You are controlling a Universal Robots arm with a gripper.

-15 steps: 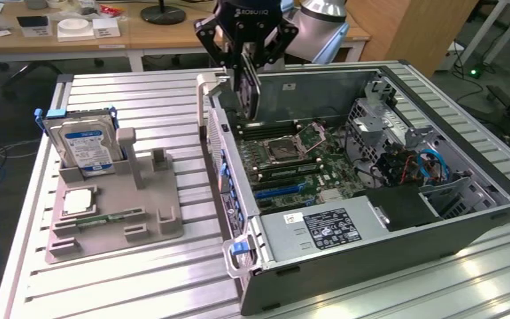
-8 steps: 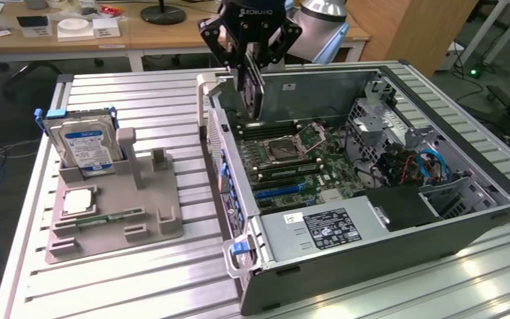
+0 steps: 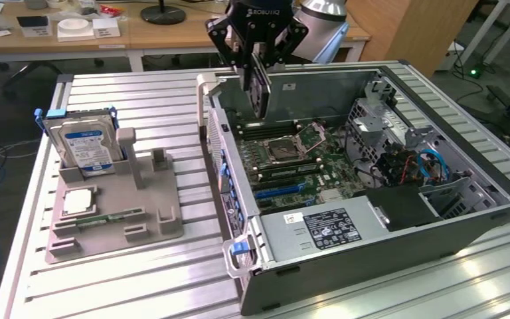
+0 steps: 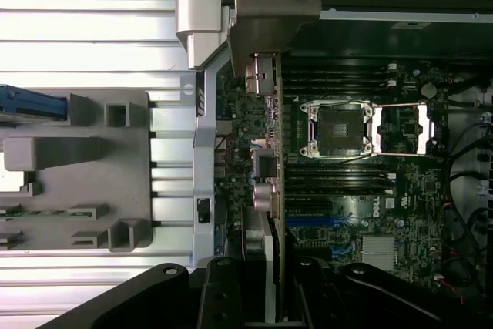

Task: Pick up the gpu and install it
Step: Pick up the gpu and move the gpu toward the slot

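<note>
Gpu (image 3: 260, 93) hangs on edge, upright, upper centre of the exterior view, long side roughly horizontal. Pinched between the two dark fingers of the gripper (image 3: 257, 60), which close on its upper edge. Lower edge of the card is over the open computer case (image 3: 467, 219), above the back part of the motherboard (image 3: 295, 166); cannot tell whether it touches a slot.

Wrist view: gpu (image 4: 269, 244) seen edge-on as a thin strip running out from between the gripper (image 4: 269, 302) fingers. Its silvery end bracket (image 4: 269, 5) lies at the far end, by the case wall. CPU socket (image 4: 339, 129) with its metal frame is beside the card on the board, and blue slots (image 4: 312, 223) are nearer the gripper.

Case lies on its side, panel off, on the slatted metal table (image 3: 131, 279). Grey power supply (image 3: 321, 229) with a black label at lower centre. Blue and red cables (image 3: 424, 166) at the case's right end in the exterior view.

Left of the case in the exterior view, apart from it: grey holder tray (image 3: 149, 226). Hard drive (image 3: 85, 143) with a blue-white label stands upright in its far end. A square chip (image 3: 78, 201) and a narrow green memory stick (image 3: 106, 218) lie nearer the front.
</note>
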